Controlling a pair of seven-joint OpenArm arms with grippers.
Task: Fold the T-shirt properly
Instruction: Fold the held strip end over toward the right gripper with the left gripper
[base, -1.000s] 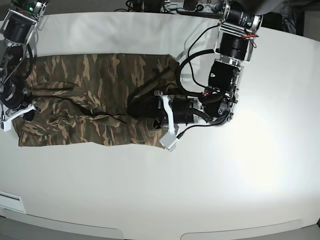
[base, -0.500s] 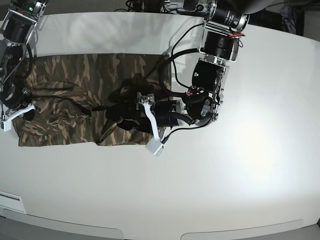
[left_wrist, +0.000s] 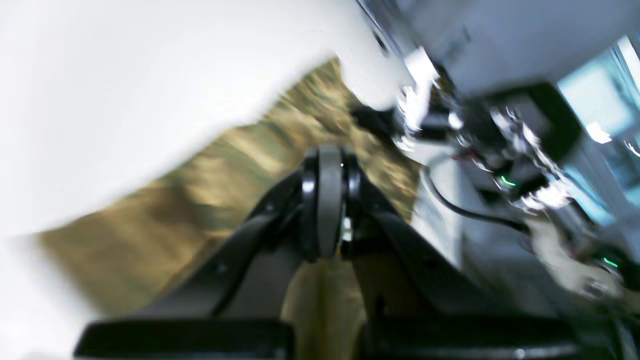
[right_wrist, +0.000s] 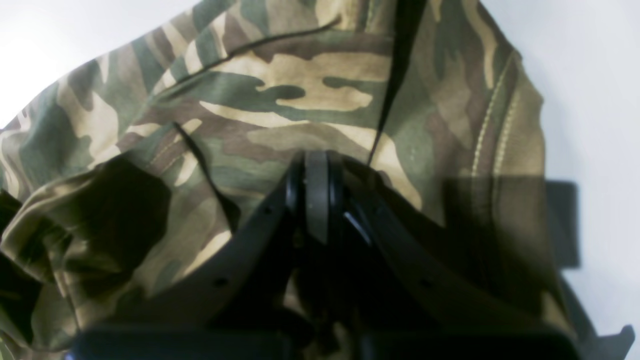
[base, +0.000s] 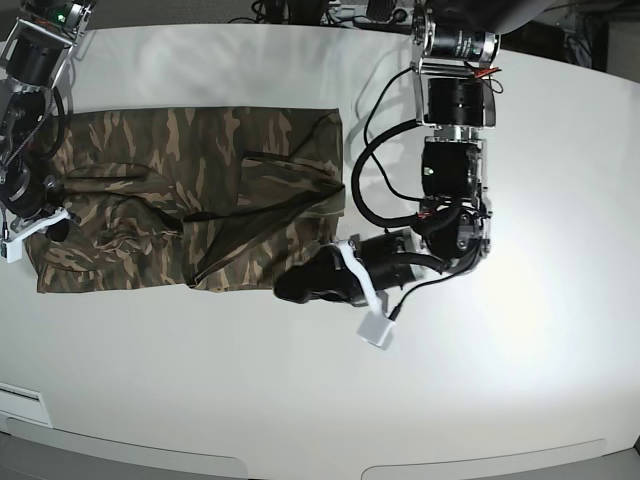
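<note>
The camouflage T-shirt (base: 180, 200) lies spread in a long folded band at the table's far left, with a flap laid diagonally over its right part. My left gripper (base: 290, 288) sits at the shirt's near right edge. In the blurred left wrist view its jaws (left_wrist: 327, 165) are shut, with the T-shirt (left_wrist: 210, 190) beyond them, and no cloth shows between the tips. At the shirt's left end my right gripper (base: 50, 225) is shut. In the right wrist view its tips (right_wrist: 316, 170) are above the T-shirt (right_wrist: 300, 100), and hold no cloth.
The white table (base: 300, 400) stretches bare toward the front and right. A black cable (base: 362, 160) loops off the left arm beside the shirt's right edge. A white block (base: 378, 331) on that arm hangs low over the table.
The left arm has swung back from over the shirt's middle to its near right edge, leaving the folded flap lying on the shirt. The right arm has not moved.
</note>
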